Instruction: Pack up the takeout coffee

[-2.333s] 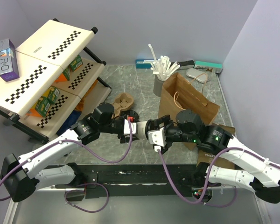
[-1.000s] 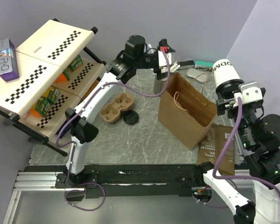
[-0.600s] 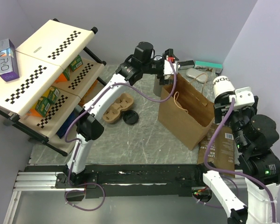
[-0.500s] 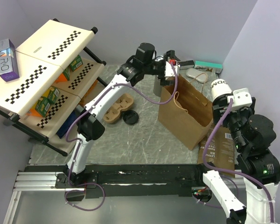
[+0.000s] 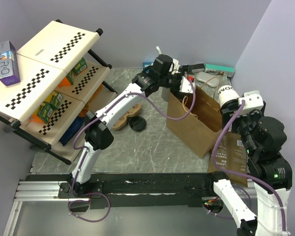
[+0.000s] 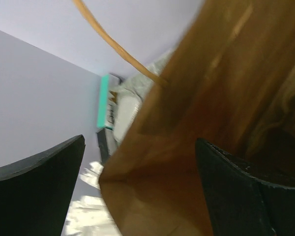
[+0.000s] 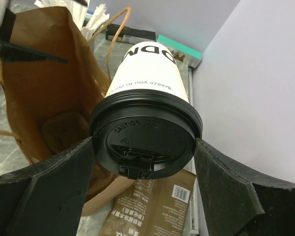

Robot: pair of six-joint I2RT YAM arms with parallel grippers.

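Note:
The takeout coffee, a white paper cup [image 5: 225, 92] with a black lid [image 7: 146, 140], lies sideways in my right gripper [image 5: 236, 104], above the right rim of the open brown paper bag [image 5: 196, 118]. In the right wrist view the gripper [image 7: 145, 147] is shut on the lidded end, and the cup [image 7: 148, 73] points at the back wall. My left gripper [image 5: 185, 87] is at the bag's far left rim. In the left wrist view it [image 6: 142, 196] is open, with the bag's wall [image 6: 211, 98] between its wide jaws.
A loose black lid [image 5: 136, 124] and a brown pulp carrier [image 5: 122, 117] lie left of the bag. A flat printed paper bag [image 5: 233, 152] lies at the right. White sticks [image 7: 96, 14] stand behind the bag. A shelf rack [image 5: 44, 73] stands at the left.
My left arm has swung from the middle of the table up to the bag's far rim. My right arm has brought the cup right and higher, above the bag's right rim.

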